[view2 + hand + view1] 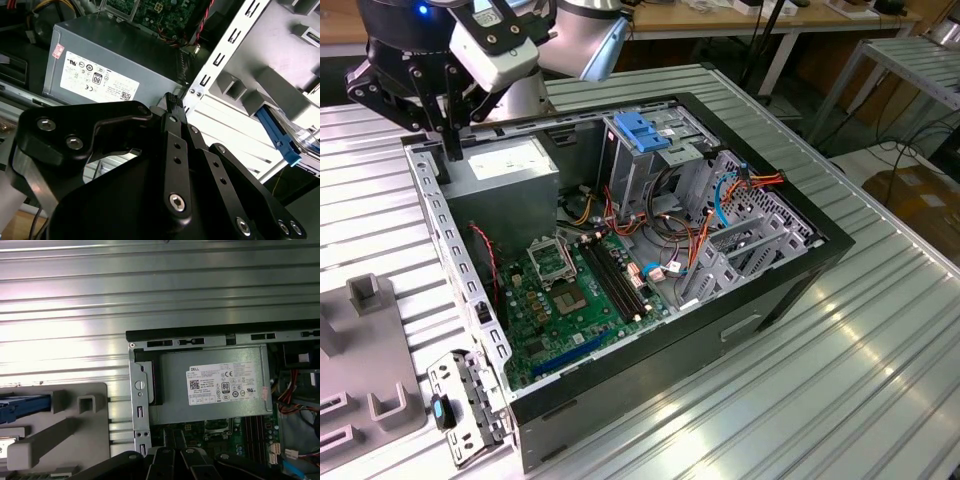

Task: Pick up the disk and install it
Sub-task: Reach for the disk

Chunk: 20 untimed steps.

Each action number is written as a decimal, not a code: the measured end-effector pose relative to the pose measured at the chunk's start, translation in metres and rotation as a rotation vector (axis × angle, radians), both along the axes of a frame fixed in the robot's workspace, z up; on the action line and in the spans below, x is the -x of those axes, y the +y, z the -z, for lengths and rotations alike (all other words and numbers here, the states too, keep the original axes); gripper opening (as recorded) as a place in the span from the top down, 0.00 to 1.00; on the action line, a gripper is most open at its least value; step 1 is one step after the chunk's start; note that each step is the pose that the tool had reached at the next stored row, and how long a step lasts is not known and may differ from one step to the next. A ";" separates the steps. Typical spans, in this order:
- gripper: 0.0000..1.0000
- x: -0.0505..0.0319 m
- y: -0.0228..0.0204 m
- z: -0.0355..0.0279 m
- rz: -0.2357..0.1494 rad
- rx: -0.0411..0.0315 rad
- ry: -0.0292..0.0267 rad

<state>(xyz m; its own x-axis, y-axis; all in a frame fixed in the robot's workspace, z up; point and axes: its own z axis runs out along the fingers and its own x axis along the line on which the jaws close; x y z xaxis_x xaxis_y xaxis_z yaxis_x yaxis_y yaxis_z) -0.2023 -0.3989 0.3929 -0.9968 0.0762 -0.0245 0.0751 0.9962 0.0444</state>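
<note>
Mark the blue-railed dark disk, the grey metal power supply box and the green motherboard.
Blue-railed disk point(278, 136): second wrist view, blue side rail.
Grey power supply box point(220, 385): first wrist view, its label.
Green motherboard point(545, 320): exterior view, board face.

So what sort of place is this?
Probably a robotics lab or workshop: an opened desktop computer case sits on a ribbed metal table, a robot arm's gripper hangs over its corner, and workbenches with cables stand behind.

A workshop: opened computer case point(760, 315) on a ribbed metal table point(840, 400), cluttered wooden benches point(720, 18) behind.
</note>
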 end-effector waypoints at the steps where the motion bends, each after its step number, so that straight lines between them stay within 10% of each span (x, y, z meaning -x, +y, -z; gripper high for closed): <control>1: 0.89 0.0005 0.0000 0.0000 0.000 0.0001 0.0001; 20: 0.89 0.0077 0.0000 0.0000 0.000 0.0001 0.0001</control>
<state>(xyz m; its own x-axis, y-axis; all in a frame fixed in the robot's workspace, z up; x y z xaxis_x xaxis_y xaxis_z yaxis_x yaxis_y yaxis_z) -0.2100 -0.3989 0.3929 -0.9968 0.0762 -0.0244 0.0751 0.9962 0.0443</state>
